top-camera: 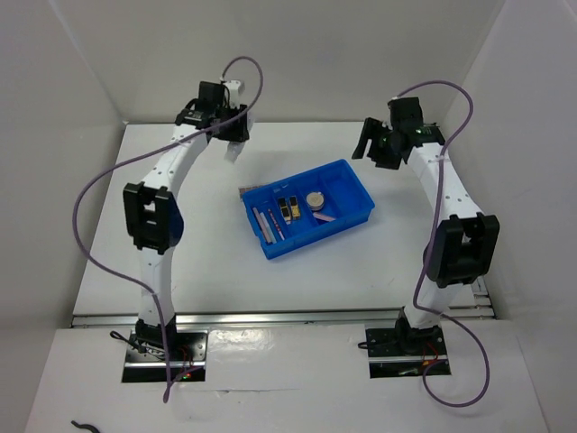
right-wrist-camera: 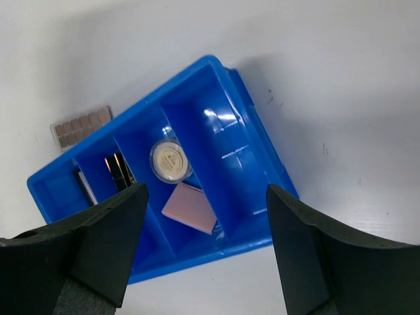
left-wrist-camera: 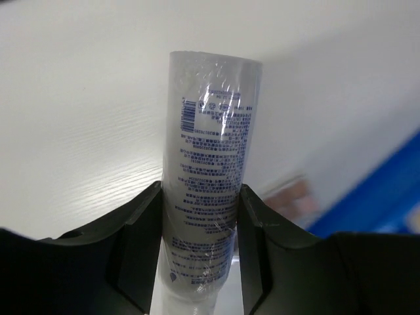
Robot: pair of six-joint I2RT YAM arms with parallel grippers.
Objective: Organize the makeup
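Left gripper is clamping the clear plastic tube with blue print across its lower body. The tube appears to be hanging off the white table, well apart from the blue plastic bin. The tube is looking light, glossy and soft-walled, so it is probably prone to buckling or slipping; a moderate mid-body grip seems right.

Right gripper is hovering spread wide and empty over the bin.

One long compartment is showing bare — the roomiest target. The round beige compact and pink square pad are sharing the next one. The brown eyeshadow palette is lying outside, just beside the bin wall — the rim needs clearing.
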